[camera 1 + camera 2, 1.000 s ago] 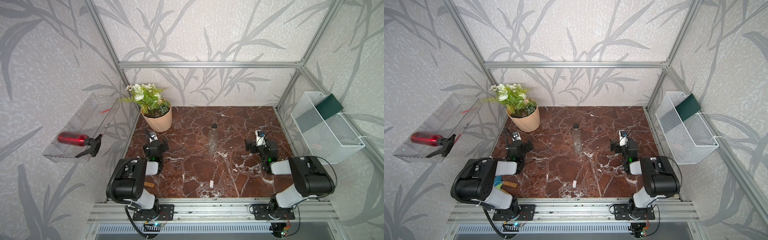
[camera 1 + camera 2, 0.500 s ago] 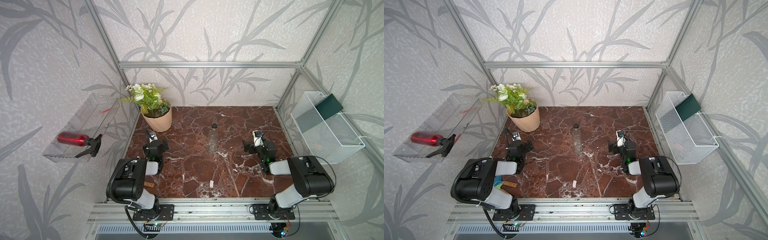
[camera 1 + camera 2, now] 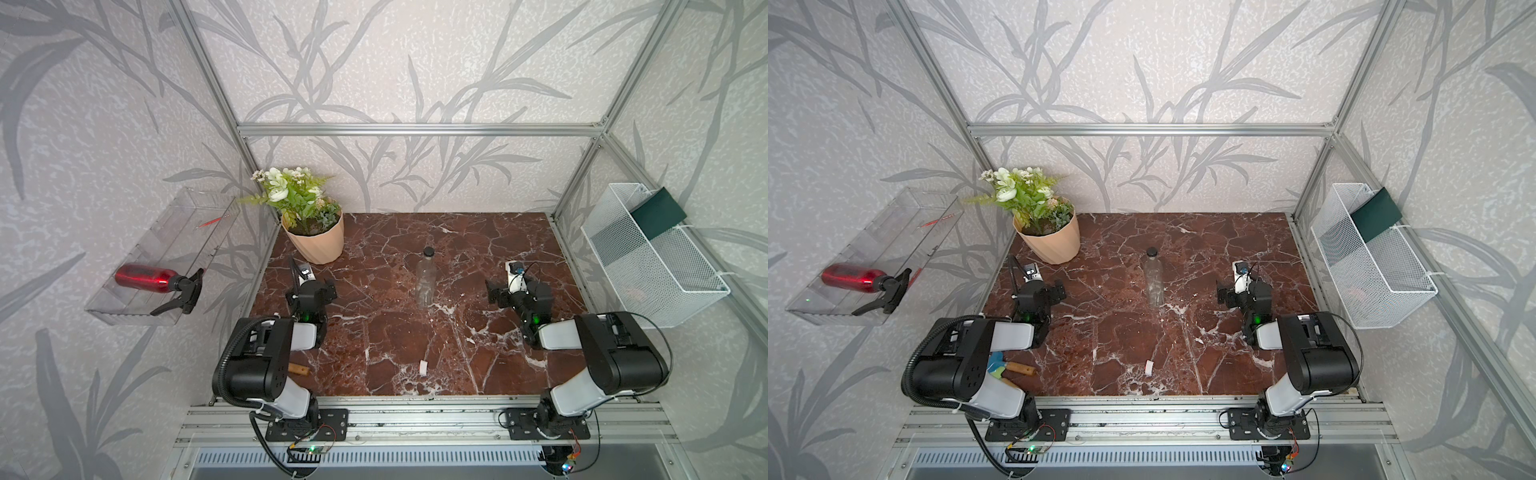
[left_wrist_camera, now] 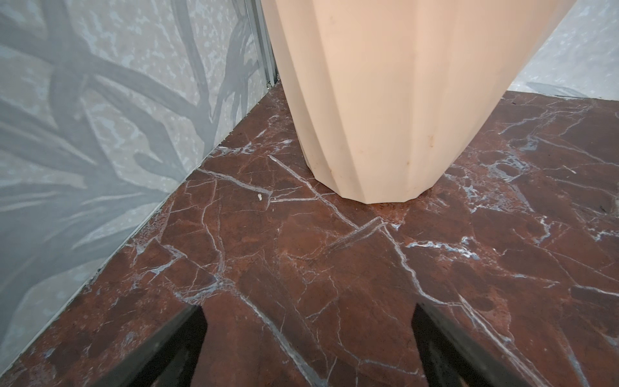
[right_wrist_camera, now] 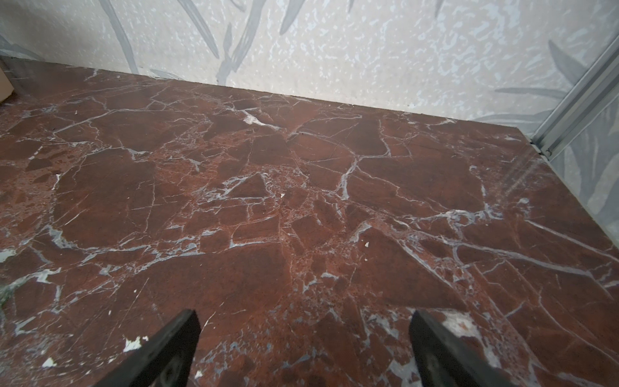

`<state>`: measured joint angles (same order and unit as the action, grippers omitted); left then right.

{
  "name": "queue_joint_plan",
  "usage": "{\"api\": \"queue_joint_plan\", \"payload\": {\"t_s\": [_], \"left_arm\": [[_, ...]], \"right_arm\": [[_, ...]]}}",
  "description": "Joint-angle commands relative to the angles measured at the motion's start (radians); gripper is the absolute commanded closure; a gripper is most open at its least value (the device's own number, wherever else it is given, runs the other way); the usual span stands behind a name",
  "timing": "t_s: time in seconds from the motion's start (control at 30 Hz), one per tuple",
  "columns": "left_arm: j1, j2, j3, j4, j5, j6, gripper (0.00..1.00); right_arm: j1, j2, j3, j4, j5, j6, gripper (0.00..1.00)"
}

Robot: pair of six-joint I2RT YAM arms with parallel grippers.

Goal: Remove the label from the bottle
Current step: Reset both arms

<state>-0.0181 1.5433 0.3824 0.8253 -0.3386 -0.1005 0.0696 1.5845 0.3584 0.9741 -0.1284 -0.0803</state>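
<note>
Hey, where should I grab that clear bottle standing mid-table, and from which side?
Grip the bottle on its straight body, below the narrow neck, coming in level from the robot's right. It stands upright and slim, and the open right gripper looks nearest.

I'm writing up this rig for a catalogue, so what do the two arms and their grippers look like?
The left arm and right arm are alike: bulky black joint housings, white links, black bases. A ribbed black hose loops along the left, a thin black cable over the right. Each wrist carries a green light. The left gripper and right gripper have black tapered fingers.
</note>
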Motion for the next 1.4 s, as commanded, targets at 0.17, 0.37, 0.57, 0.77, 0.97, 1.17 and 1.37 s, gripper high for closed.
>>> {"api": "queue_joint_plan", "payload": {"t_s": [0.17,0.37,0.57,0.77,0.97,1.17,1.37], "left_arm": [[0.004,-0.017,0.013,0.011,0.001,0.005,0.01],[0.003,-0.017,0.013,0.011,0.001,0.005,0.01],[0.005,-0.015,0.023,-0.003,0.104,0.048,0.01],[0.005,-0.015,0.024,-0.004,0.109,0.049,0.01],[0.01,-0.017,0.018,0.002,0.052,0.02,0.01],[0.009,-0.017,0.02,0.0,0.052,0.021,0.01],[0.009,-0.017,0.019,0.0,0.052,0.021,0.01]], "right_arm": [[0.001,-0.001,0.016,0.002,0.01,-0.01,0.01],[0.001,-0.001,0.014,0.002,0.01,-0.01,0.01],[0.001,-0.001,0.006,0.023,-0.025,-0.023,0.01],[0.001,-0.001,-0.021,0.073,-0.008,-0.016,0.01],[-0.004,0.0,0.007,0.02,-0.013,-0.013,0.01],[-0.004,0.0,0.014,0.007,-0.004,-0.007,0.01],[-0.004,0.0,0.013,0.008,-0.002,-0.007,0.01]]}}
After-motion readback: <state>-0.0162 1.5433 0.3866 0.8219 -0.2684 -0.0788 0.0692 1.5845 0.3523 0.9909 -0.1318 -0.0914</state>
